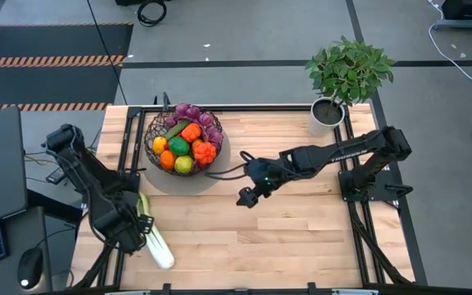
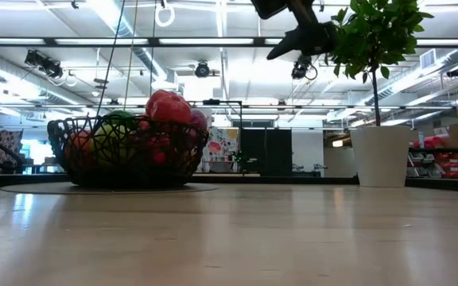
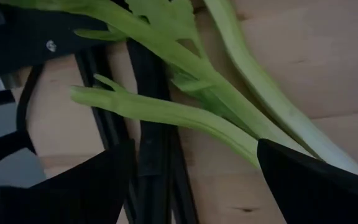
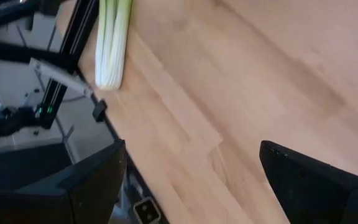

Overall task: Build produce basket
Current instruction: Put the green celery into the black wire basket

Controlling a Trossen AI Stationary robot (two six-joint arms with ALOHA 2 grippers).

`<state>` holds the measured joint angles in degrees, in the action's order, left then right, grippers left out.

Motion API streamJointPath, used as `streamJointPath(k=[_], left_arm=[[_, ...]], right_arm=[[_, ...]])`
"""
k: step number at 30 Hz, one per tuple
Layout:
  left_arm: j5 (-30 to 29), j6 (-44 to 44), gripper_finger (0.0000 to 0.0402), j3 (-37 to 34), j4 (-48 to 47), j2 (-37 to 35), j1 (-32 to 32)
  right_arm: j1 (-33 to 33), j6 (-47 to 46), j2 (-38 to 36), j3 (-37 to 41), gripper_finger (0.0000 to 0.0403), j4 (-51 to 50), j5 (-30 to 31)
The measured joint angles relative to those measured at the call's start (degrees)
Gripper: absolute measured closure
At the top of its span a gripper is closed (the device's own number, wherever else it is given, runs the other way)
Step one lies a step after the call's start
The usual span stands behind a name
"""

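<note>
Both my jaws stand apart and hold nothing. My left gripper [image 1: 138, 223] hangs low over the leek [image 1: 156, 242], which lies flat at the near left corner of the table [image 1: 285, 238], its green leaves partly across the dark frame rail [image 1: 123, 156] at the table's left edge; the pale stalk runs beneath one of my spread left fingers [image 3: 309, 180], so I judge I am not yet set to close on it. My right gripper [image 1: 250, 195] waits above mid-table, well apart from the leek and right of the basket [image 1: 183, 141]. That basket sits toward the far left on a round mat [image 1: 211, 174], already heaped with produce [image 1: 185, 146], the leek alone outside it
</note>
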<state>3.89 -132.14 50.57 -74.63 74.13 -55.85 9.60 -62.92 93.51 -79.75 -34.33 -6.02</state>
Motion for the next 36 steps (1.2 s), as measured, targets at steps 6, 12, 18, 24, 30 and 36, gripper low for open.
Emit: streamJointPath(k=[6,12,18,24,30,36], left_arm=[[-7.5,3.4,0.0059,0.0,7.4,0.0,3.3],[-11.1,11.3,0.0059,0.0,15.2,0.0,5.2],[-4.8,24.8,0.0059,0.0,19.4,0.0,6.8],[-3.5,45.5,0.0059,0.0,22.0,0.0,7.9],[-1.1,77.7,0.0059,0.0,20.0,0.0,9.1],[-2.0,104.6,0.0059,0.1,10.4,0.0,9.6]], right_arm=[[1.3,3.3,0.0,0.0,0.003,0.0,-3.9],[0.7,7.0,-0.8,0.0,0.003,-0.8,-5.0],[-0.3,8.7,-5.9,0.0,0.003,-2.9,1.0],[-0.8,12.7,-12.2,0.0,0.003,-3.1,10.4],[-0.8,12.7,-16.1,0.0,0.003,-3.2,16.9],[1.0,3.0,-16.4,0.0,0.003,-3.3,23.1]])
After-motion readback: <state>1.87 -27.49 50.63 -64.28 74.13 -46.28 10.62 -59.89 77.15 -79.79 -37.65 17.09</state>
